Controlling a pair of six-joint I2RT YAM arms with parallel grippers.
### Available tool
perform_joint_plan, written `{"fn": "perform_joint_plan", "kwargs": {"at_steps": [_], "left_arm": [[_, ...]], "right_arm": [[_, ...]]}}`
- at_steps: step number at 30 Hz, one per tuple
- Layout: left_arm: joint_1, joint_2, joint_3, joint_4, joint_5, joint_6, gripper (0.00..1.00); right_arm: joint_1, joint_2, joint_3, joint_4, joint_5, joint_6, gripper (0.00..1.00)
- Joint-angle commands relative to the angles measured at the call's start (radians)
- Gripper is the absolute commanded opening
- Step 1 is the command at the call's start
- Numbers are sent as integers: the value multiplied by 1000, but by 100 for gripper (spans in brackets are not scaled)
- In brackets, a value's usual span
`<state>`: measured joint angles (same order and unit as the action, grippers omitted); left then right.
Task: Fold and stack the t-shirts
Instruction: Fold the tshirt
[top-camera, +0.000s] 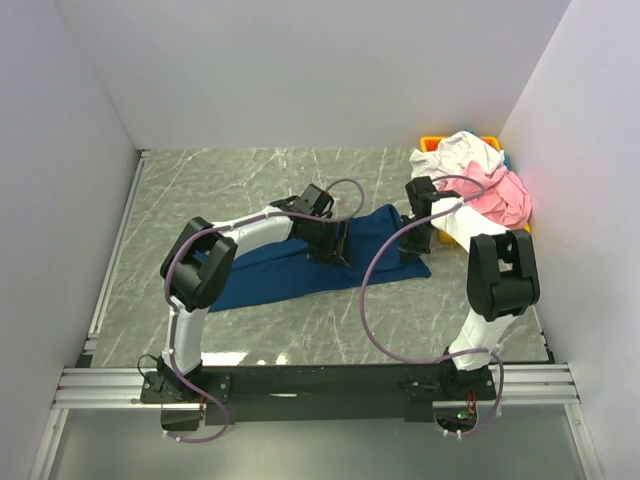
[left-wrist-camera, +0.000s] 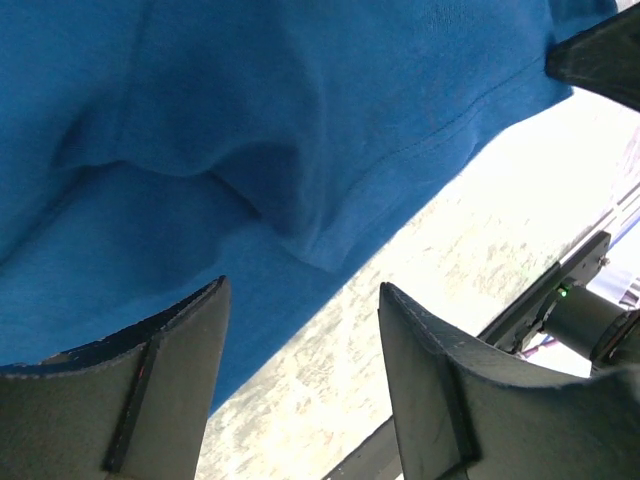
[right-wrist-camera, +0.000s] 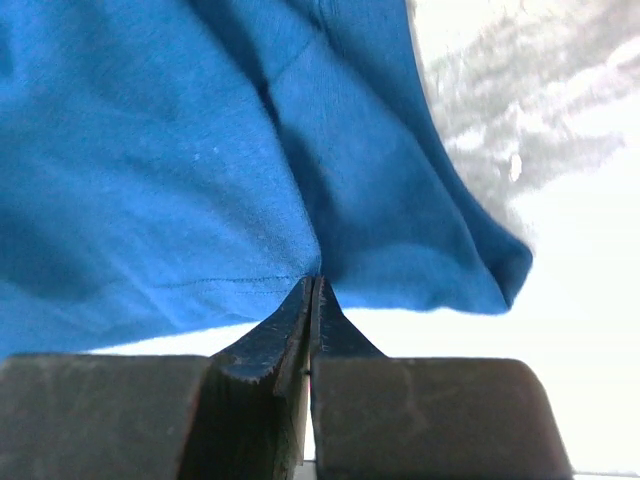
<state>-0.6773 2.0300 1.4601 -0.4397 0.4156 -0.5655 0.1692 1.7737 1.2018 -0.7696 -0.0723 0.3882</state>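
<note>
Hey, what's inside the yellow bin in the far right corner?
A white t-shirt and a pink t-shirt are heaped in the yellow bin, the pink one spilling over its near side. The heap hides the bin's floor and anything beneath.

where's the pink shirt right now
In the top view, the pink t-shirt lies at the far right, heaped with the white t-shirt on the yellow bin, beyond the navy t-shirt.

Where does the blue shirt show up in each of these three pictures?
Top external: the blue shirt lies mid-table, between the two arms.
Left wrist: it fills the upper left.
Right wrist: it fills the upper left, its hem at the shut right hand.
Shared landmark: the grey marble table.
</note>
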Motion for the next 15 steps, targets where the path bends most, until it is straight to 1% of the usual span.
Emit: {"fn": "perform_joint_plan", "kwargs": {"at_steps": [1,5,9,11,15], "left_arm": [[-21,4,26,-1,31,-8,66],[-30,12,29,12,52,-16,61],[-44,27,40,-2,49,-17,60],[-48,33,40,-4,54,-22,56],[-51,38,31,18,63,-36,55]], "right_arm": [[-7,-79,-10,-57,-3,3,2],[-7,-97,-24,-60,-6,11,2],[-7,-99,-31,-59,-21,17,2],[-7,-102,-31,-57,-21,18,2],[-7,-103,-28,-63,-23,17,2]]}}
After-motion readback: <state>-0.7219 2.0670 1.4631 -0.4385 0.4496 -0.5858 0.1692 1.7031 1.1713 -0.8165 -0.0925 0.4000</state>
